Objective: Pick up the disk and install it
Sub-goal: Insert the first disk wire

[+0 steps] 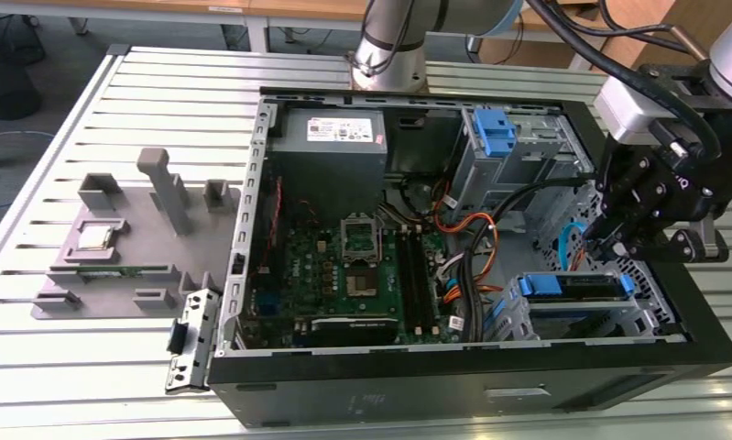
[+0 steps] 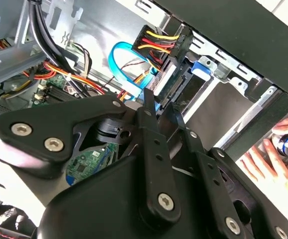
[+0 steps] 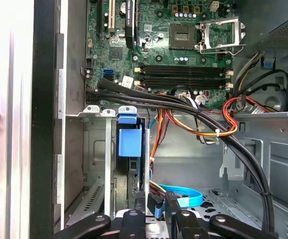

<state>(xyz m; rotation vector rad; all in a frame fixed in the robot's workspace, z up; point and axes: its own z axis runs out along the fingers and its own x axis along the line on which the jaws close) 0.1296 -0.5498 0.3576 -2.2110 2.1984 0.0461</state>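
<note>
Disk [image 1: 570, 286] is sitting in a drive cage inside the open computer case [image 1: 464, 394], toward the exterior view's right, and the case is lying on the slatted table [image 1: 84, 385]. Pincer [image 1: 618, 249] is hanging close over the disk, near a curled blue cable [image 1: 570, 243]. It is partly open.

- Disk [image 1: 570, 286]: in the exterior view, the drive cage [image 1: 549, 323] hides the body below the upper edge and blue carrier.
- Person's hand [image 2: 276, 154]: cut off by the picture edge in the second wrist view.
- Items on the grey fixture [image 1: 109, 247]: too small to identify.
- Arm [image 1: 397, 37]: upper part cut off in the exterior view.
</note>
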